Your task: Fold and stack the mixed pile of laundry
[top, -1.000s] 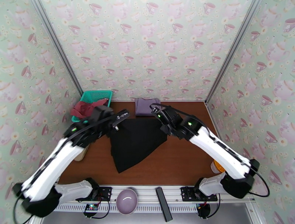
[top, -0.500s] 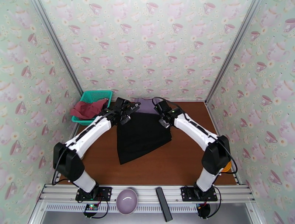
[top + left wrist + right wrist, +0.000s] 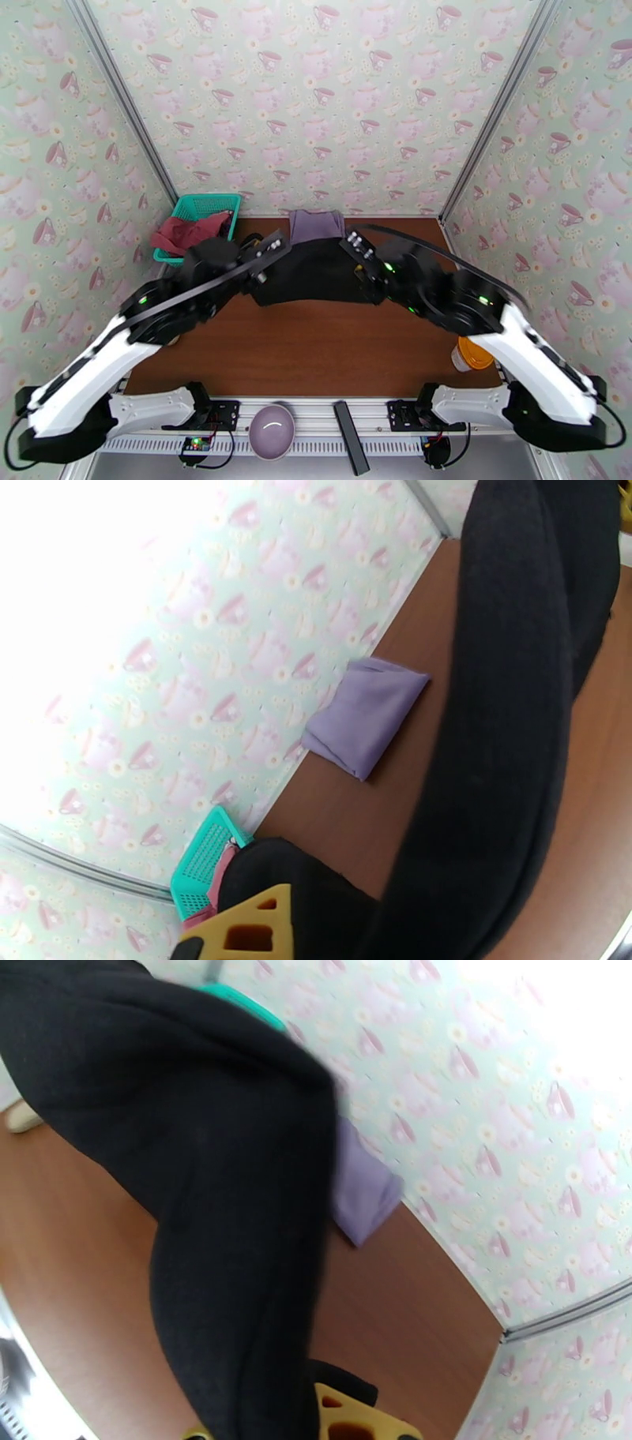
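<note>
Black garment (image 3: pixel 316 272) hangs spread between the two grippers over the far part of the table (image 3: pixel 332 355), its long axis running left to right, its upper edge taut and its lower edge sagging toward the wood; the left gripper (image 3: pixel 272 246) pinches the left top corner and the right gripper (image 3: pixel 357 245) the right one, both jaws clamped on the fabric, though in the wrist views the cloth drapes over the fingertips, so the bite is probably only a thin fold; the folded lavender cloth (image 3: pixel 316 225) lies just beyond, against the back wall, midway between the arms, neither one nearer; both arms reach forward with elbows raised and wrists turned inward toward each other; the dusty-red top (image 3: pixel 186 233) sits crumpled in the teal basket (image 3: pixel 209 205) at far left.
</note>
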Tool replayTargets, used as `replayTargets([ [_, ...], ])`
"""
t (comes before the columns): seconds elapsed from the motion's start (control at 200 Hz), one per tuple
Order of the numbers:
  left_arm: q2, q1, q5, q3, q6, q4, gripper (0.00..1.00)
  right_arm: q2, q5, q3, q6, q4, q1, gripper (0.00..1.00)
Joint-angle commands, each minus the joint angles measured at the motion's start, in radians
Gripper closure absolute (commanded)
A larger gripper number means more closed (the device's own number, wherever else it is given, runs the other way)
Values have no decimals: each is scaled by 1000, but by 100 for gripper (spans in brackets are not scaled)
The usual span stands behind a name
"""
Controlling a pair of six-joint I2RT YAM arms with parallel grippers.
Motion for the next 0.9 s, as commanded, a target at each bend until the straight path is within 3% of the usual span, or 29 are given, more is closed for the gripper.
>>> replayTargets([
  [0.0,-11,-97,-214,57,-61,-138,100,-1,79,22,109,-108,44,100],
  [0.125,10,-125,-274,99,-60,-198,100,28,161,6,131,-139,46,100],
  [0.24,25,-93,-278,54,3,-128,100,64,244,-40,116,-111,44,100],
  [0.411,84,160,10,-72,-1,-39,100,148,162,-140,91,-18,-96,100],
  [0.536,200,359,157,-203,14,64,100,248,70,-254,62,116,-237,100],
  [0.696,448,521,191,-211,63,203,100,461,44,-303,18,345,-383,100],
  [0.897,703,604,168,-72,149,399,100,720,106,-225,-55,618,-475,100],
])
